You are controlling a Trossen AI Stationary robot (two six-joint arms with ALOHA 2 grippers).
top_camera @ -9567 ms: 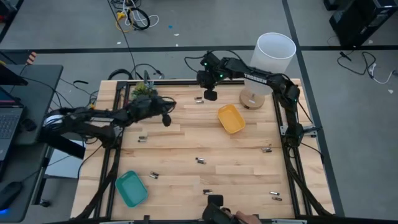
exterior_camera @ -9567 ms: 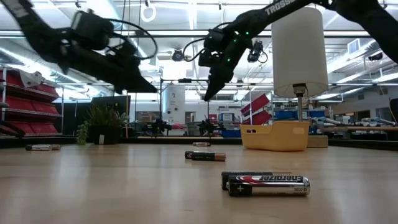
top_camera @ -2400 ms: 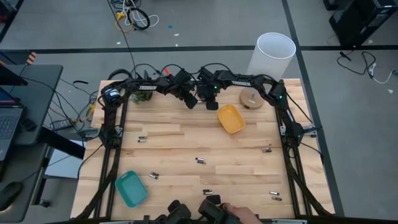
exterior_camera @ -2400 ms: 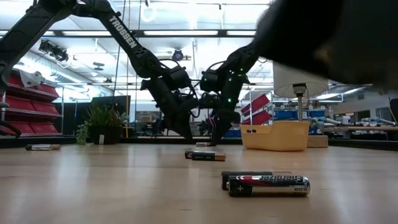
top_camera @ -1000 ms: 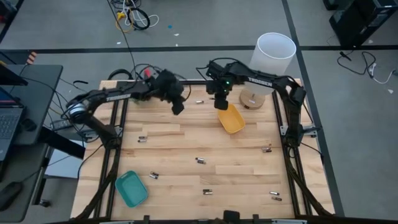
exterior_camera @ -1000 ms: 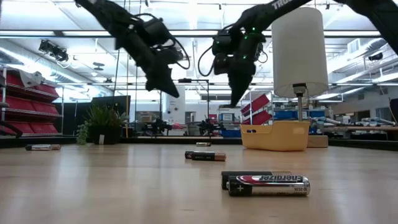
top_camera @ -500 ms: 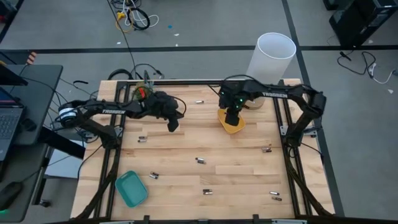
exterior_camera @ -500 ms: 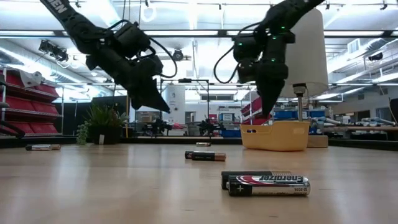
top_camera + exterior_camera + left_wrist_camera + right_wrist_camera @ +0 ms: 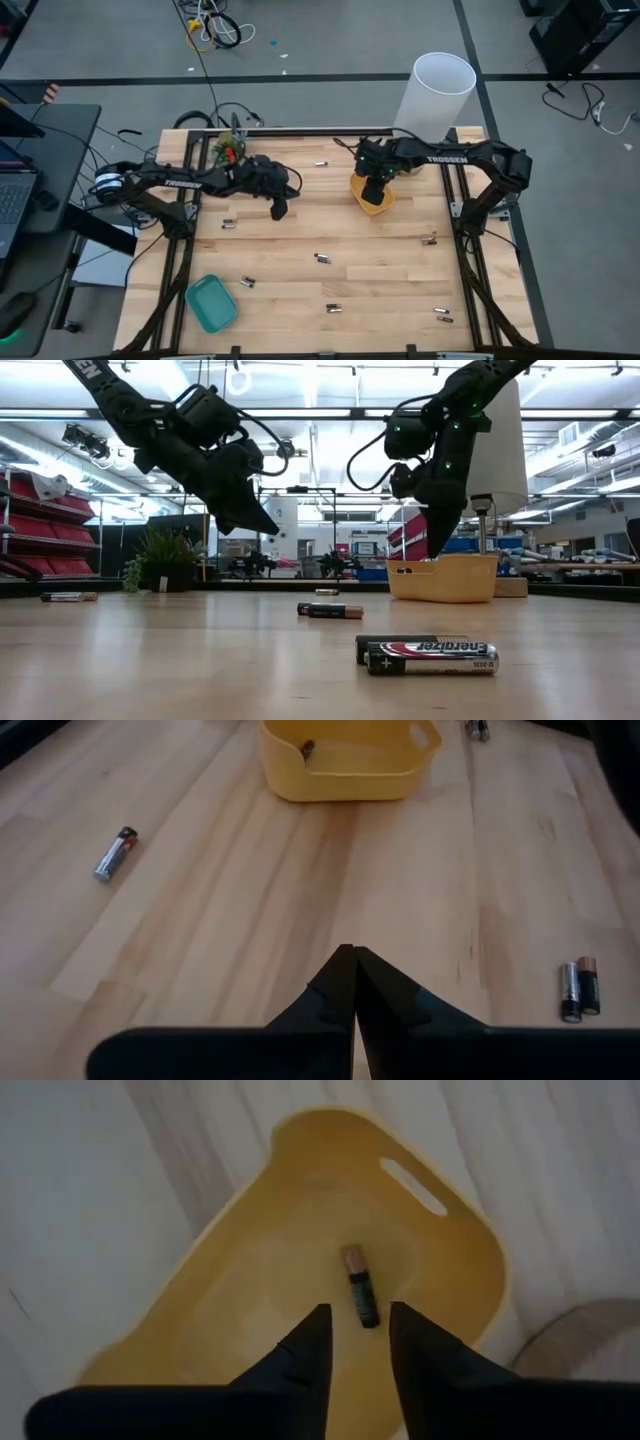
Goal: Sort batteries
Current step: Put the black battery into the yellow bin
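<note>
Above the yellow tray (image 9: 250,1310), the right gripper (image 9: 352,1342) stands parted, empty; its dark battery (image 9: 361,1288) lies inside. Best lift straight, clearing the rim. Left gripper (image 9: 354,982) hovers pinched shut, empty.

The right gripper (image 9: 375,193) was positioned directly over the yellow tray (image 9: 372,192) at the far right of the wooden table (image 9: 330,235). The left gripper (image 9: 279,209) hung over bare tabletop, left of centre. Loose batteries (image 9: 322,258) lay scattered across the table. A teal tray (image 9: 211,303) sat at the near-left corner.
</note>
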